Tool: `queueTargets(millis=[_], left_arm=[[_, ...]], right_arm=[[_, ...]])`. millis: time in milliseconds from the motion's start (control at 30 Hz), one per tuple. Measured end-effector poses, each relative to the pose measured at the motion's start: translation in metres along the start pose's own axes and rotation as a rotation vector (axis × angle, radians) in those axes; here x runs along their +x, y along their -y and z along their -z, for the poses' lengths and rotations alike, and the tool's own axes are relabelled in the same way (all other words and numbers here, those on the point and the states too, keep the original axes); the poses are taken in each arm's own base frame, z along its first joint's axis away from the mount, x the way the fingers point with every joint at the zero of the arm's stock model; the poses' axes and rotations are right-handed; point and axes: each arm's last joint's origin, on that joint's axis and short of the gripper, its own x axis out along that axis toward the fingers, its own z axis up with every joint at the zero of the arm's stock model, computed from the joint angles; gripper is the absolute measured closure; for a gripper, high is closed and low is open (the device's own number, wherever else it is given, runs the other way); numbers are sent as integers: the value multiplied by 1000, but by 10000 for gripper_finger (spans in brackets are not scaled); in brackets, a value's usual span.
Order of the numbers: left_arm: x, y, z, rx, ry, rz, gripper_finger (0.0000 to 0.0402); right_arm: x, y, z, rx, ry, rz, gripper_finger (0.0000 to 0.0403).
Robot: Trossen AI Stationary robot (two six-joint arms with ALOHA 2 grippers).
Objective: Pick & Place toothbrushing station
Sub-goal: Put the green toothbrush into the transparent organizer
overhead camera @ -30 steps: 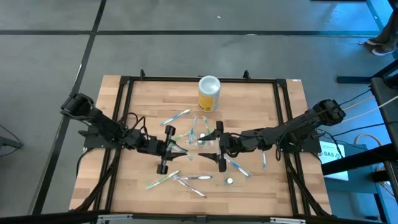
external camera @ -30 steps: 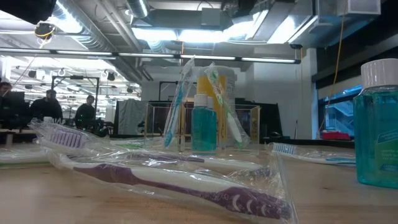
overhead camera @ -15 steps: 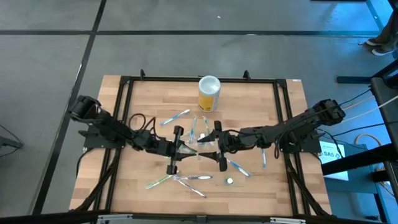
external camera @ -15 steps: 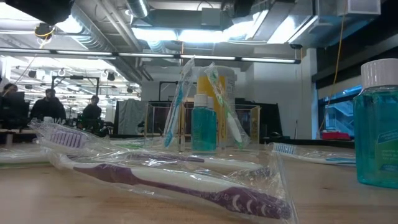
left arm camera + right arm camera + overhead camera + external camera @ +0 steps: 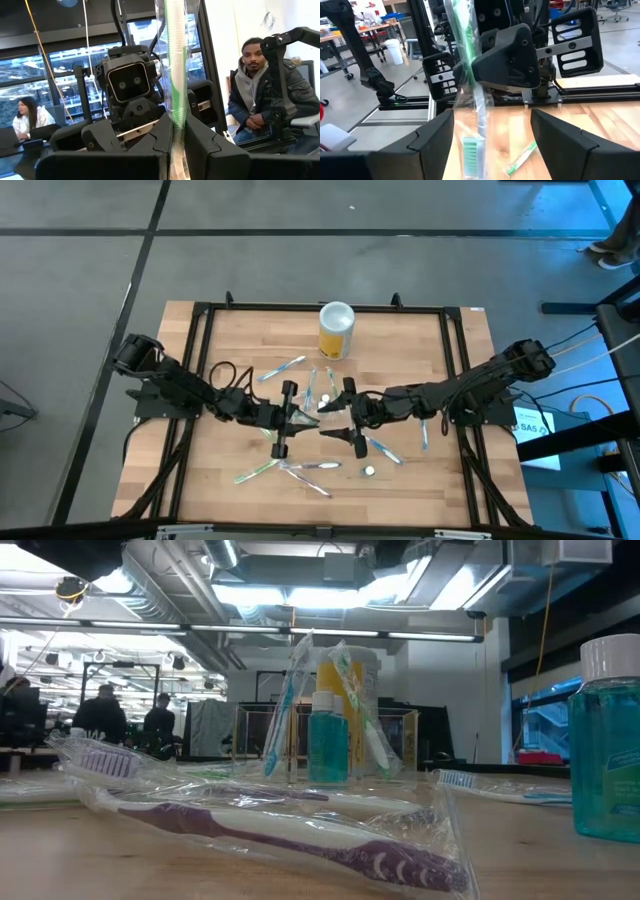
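Low view: the clear toothbrushing station stands mid-table, holding a blue bottle and upright toothbrushes, with the yellow canister behind it. Just in front of it, the left gripper is clamped on a wrapped green toothbrush, which hangs between the wide-spread fingers of the right gripper. More wrapped brushes lie scattered around. Bare wood remains along the table sides and near edge.
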Motion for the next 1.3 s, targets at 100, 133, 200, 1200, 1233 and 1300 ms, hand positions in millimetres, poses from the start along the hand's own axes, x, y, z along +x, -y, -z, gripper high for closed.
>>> queueTargets(millis=[100,133,200,1200,1233,1300], left_arm=[[0,-2,1,2,-1,-7,379],[1,-3,1,2,-2,-10,379],[1,-5,1,-5,-1,-9,379],[12,-11,-1,12,-33,19,379],[12,-10,0,12,-35,20,379],[12,-10,0,12,-42,22,379]], right_arm=[[0,3,0,9,-2,8,148],[0,3,0,11,-1,9,153],[1,4,0,11,-2,2,161],[1,9,-1,-126,-6,1,384],[1,9,-1,-125,-6,1,378],[1,10,-1,-123,-10,2,371]])
